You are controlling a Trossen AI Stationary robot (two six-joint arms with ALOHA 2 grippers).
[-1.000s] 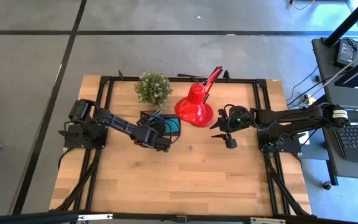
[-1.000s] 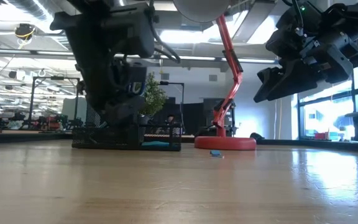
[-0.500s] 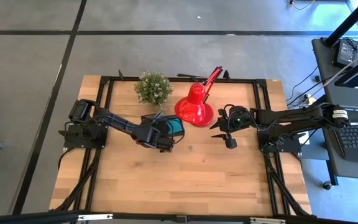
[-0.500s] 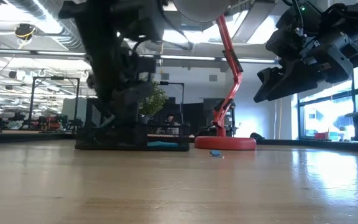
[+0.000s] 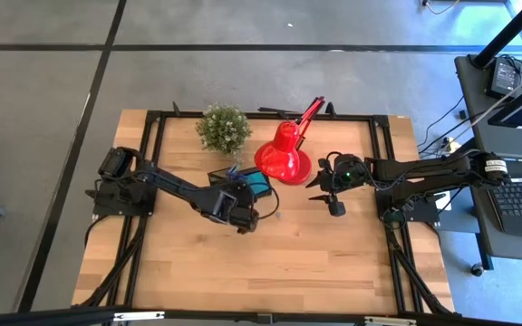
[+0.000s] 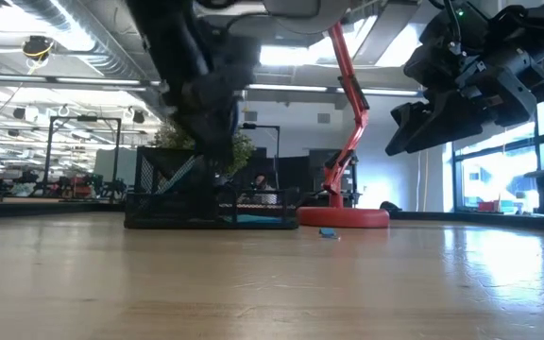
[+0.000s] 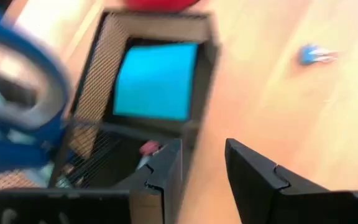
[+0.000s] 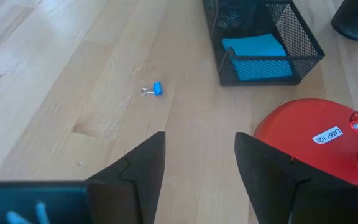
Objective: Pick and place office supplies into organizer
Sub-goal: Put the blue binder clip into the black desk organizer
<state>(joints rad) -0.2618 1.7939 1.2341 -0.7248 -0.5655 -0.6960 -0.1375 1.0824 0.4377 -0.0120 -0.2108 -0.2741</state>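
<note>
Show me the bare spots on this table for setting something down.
The whole near half of the wooden table is bare, below the left gripper and right gripper. The back edge is crowded: potted plant, organizer, red lamp. A blue clip lies between the grippers.

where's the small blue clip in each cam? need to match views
High view: blue clip is a speck on bare wood, below the red lamp.
Low view: clip on the tabletop, in front of the lamp base.
Left wrist view: upper right, blurred.
Right wrist view: left of centre.
Shared landmark: the organizer with the sticky-note pad.
</note>
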